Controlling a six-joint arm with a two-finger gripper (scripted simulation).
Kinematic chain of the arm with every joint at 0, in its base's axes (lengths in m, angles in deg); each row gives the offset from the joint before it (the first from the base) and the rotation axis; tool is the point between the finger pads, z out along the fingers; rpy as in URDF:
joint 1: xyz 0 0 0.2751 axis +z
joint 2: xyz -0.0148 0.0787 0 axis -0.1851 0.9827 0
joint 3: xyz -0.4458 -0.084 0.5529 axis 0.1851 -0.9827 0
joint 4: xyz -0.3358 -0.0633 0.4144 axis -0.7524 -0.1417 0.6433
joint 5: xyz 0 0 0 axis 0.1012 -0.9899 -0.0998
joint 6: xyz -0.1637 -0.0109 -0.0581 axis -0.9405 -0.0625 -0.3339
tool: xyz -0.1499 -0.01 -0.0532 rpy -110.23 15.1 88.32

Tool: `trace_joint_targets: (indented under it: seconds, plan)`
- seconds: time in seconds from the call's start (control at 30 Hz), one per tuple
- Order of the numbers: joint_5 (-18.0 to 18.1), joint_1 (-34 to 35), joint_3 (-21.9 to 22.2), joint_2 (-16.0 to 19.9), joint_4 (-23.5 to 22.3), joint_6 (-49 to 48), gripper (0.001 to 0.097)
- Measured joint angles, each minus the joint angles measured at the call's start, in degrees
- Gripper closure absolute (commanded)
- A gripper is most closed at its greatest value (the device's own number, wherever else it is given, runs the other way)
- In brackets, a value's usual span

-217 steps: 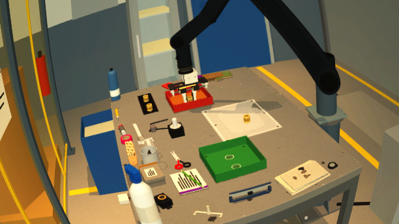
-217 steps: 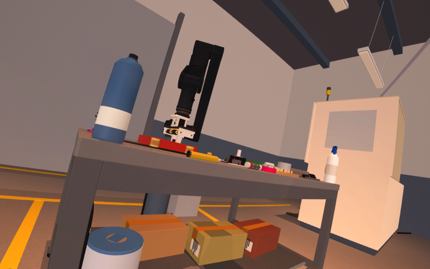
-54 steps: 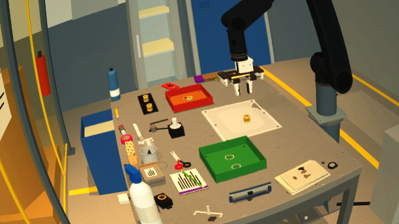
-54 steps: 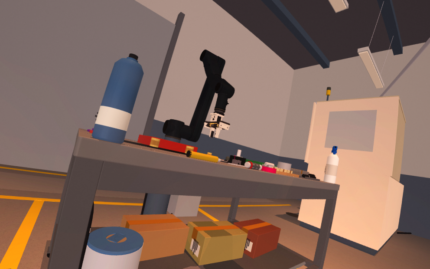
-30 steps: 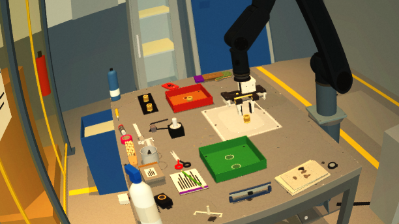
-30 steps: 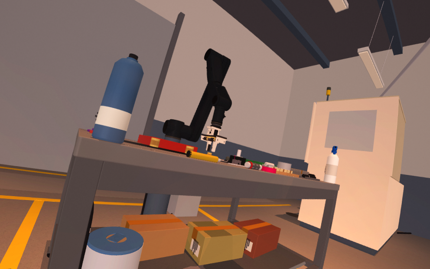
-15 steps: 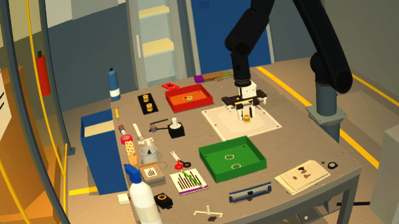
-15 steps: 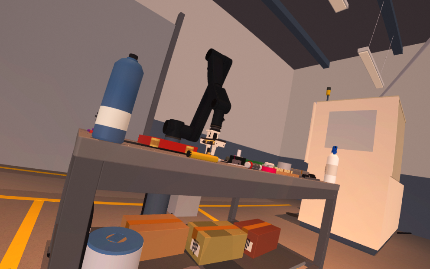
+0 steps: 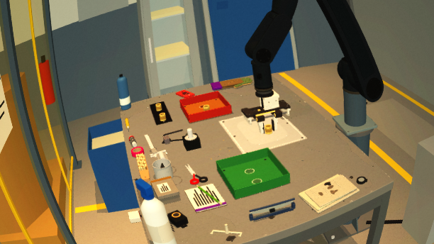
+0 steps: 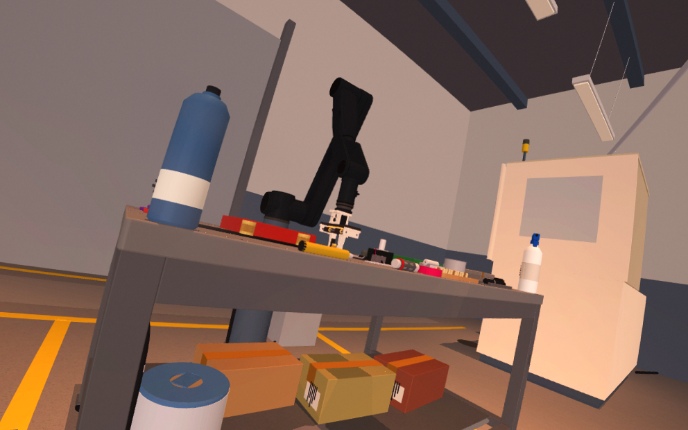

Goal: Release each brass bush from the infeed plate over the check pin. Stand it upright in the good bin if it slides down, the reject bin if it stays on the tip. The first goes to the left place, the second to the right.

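A brass bush (image 9: 268, 128) stands on the white plate (image 9: 262, 132) at the middle of the table, and my gripper (image 9: 266, 125) is lowered around it, open and holding nothing. Two more brass bushes (image 9: 160, 111) stand on the black plate (image 9: 161, 112) at the back left. The white check pin (image 9: 190, 133) rises from its black block (image 9: 192, 141), bare. The red reject bin (image 9: 205, 105) sits behind the plate and the green good bin (image 9: 252, 172) in front of it; each shows ring marks on its floor. From the second side camera the gripper (image 10: 339, 236) is low over the table.
Behind the table stand a shelf unit (image 9: 170, 42) and a blue door. A blue bottle (image 9: 123, 92) stands at the back left corner. Scissors (image 9: 195, 175), a grey cup (image 9: 162, 168), cards and a spray bottle (image 9: 155, 212) crowd the front left. A paper stack (image 9: 328, 192) lies front right.
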Motion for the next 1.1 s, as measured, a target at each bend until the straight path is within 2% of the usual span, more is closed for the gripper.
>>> trace_joint_targets:
  seconds: [0.33, 1.03, 1.1]
  plan:
    - [0.01, 0.00, 0.00, 0.00, 0.00, 0.00, 0.0523]
    - [0.01, 0.00, -0.01, 0.00, 0.00, 0.00, 0.0938]
    - [0.01, 0.00, -0.01, 0.00, 0.00, 0.00, 0.0943]
